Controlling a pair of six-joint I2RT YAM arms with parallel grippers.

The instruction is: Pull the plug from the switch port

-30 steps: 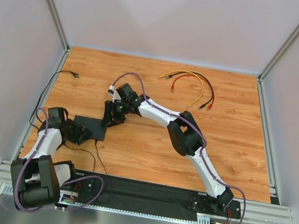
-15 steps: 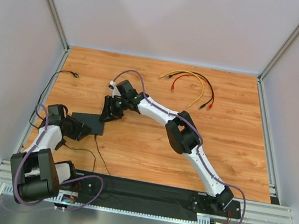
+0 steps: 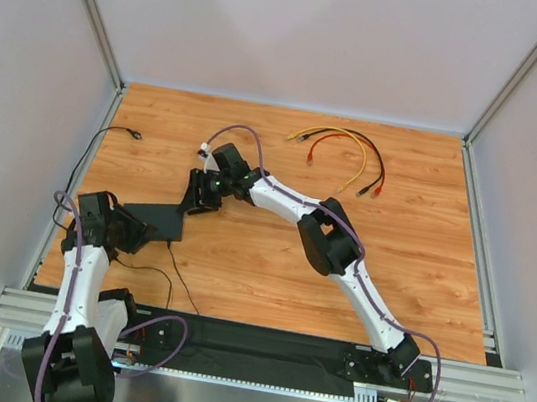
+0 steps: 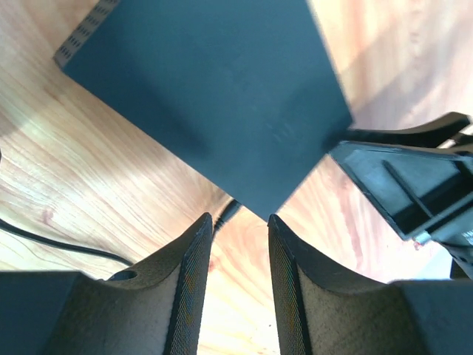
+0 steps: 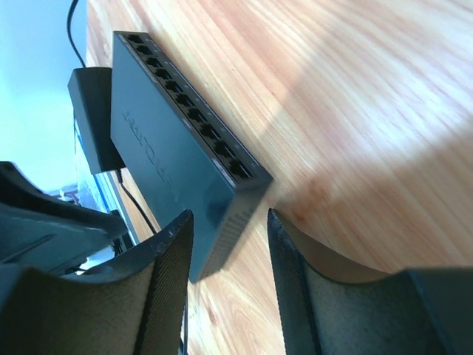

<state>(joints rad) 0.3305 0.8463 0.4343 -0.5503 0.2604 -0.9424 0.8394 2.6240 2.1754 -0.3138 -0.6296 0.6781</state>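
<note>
The switch (image 3: 154,219) sits on the left side of the wooden table (image 3: 266,282), toward the near half, with an arm at each end of it. The right gripper (image 3: 191,206) has its fingers apart astride the box's far right corner; whether they actually pinch it I cannot tell. The left gripper (image 4: 238,222) faces the near side, its fingers apart too, with bare wood showing between them. The plug (image 4: 225,211) is just off their tips, and its black lead (image 3: 172,270) trails toward the near edge. To my eye this is the lining-up before the grab, with the plug not yet taken. Next the left fingers would need to slide around the plug, close on it, and draw straight back while the box is held steady
</note>
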